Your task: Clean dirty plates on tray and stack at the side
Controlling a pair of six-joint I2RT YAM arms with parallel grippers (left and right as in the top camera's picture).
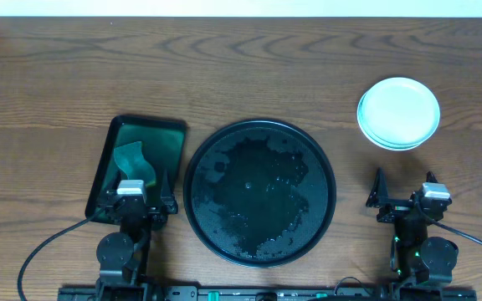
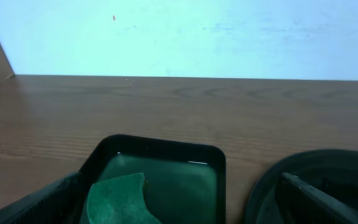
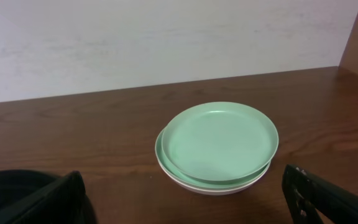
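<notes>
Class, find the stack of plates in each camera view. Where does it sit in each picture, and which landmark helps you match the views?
Overhead: the stack of plates sits upper right, on the wooden table.
Left wrist: not in view.
Right wrist: the stack sits at the centre, slightly right.
Shared landmark: the black tray, centre in overhead, lower right in left wrist, lower left in right wrist.
</notes>
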